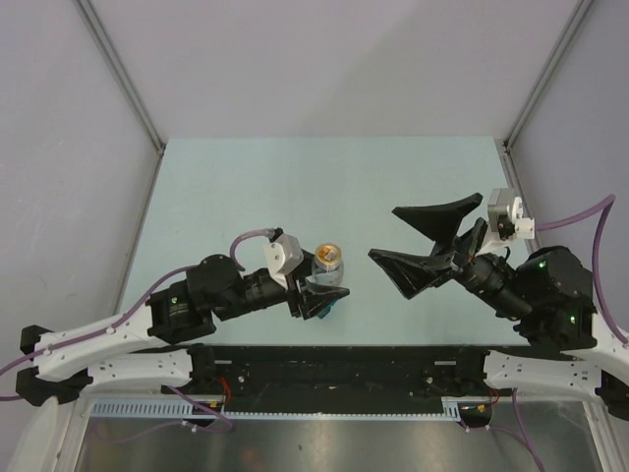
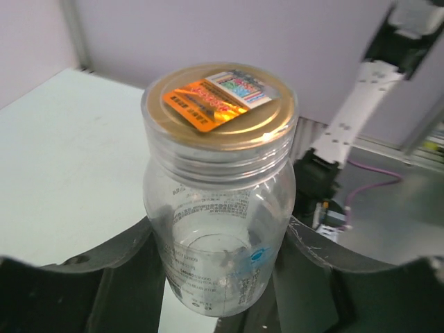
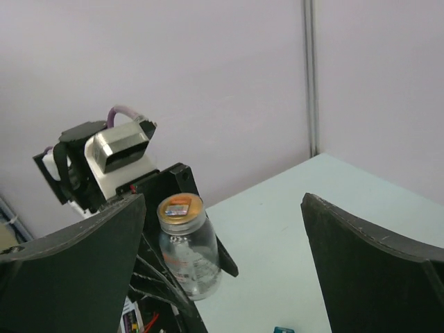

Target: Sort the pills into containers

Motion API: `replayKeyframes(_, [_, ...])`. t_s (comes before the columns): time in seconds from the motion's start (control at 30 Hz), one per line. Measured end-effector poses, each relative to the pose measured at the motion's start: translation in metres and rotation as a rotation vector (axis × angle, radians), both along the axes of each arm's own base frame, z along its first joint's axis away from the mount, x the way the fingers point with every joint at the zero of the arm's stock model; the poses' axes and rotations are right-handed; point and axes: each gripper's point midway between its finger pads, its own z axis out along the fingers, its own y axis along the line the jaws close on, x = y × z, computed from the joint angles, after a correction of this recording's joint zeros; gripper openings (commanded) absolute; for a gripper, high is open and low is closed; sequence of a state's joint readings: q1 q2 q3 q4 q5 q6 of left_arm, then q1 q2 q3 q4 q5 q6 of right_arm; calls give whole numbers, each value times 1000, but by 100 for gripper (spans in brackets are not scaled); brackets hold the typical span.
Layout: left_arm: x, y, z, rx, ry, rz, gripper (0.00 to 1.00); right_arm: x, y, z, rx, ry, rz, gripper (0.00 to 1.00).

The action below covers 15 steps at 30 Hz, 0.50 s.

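My left gripper [image 1: 320,291] is shut on a small clear bottle [image 1: 327,265] with a gold foil top, and its black fingers [image 2: 83,284] press on both sides of the bottle [image 2: 222,229]. No pills show inside the bottle or on the table. A bit of bright blue [image 1: 334,299], apparently the pill box, peeks out from under the left fingers. Its corner also shows at the bottom edge of the right wrist view [image 3: 281,330]. My right gripper [image 1: 383,233] is wide open and empty, a short way right of the bottle [image 3: 187,253] and facing it.
The pale green table [image 1: 324,187] stretches back to grey walls on three sides. A metal frame post [image 1: 531,98] stands at the far right corner. The black base rail [image 1: 334,369] runs along the near edge.
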State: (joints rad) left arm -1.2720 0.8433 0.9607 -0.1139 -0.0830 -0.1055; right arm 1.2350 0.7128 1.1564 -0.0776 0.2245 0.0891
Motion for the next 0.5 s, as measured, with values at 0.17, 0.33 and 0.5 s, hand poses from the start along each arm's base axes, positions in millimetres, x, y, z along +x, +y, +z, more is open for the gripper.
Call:
replayKeyframes(0.17, [-33,-4,7,-23,3,-184,0,-16,5,-7,-42,-24,93,100])
replayKeyframes(0.33, [-53,-11,-1,-1,18,-308,0,-36,23,-21,-114,-49,224,97])
replayKeyframes(0.5, [-63,-18,-10,26,32,-372,0,-55,35,-31,-165,-94,340,80])
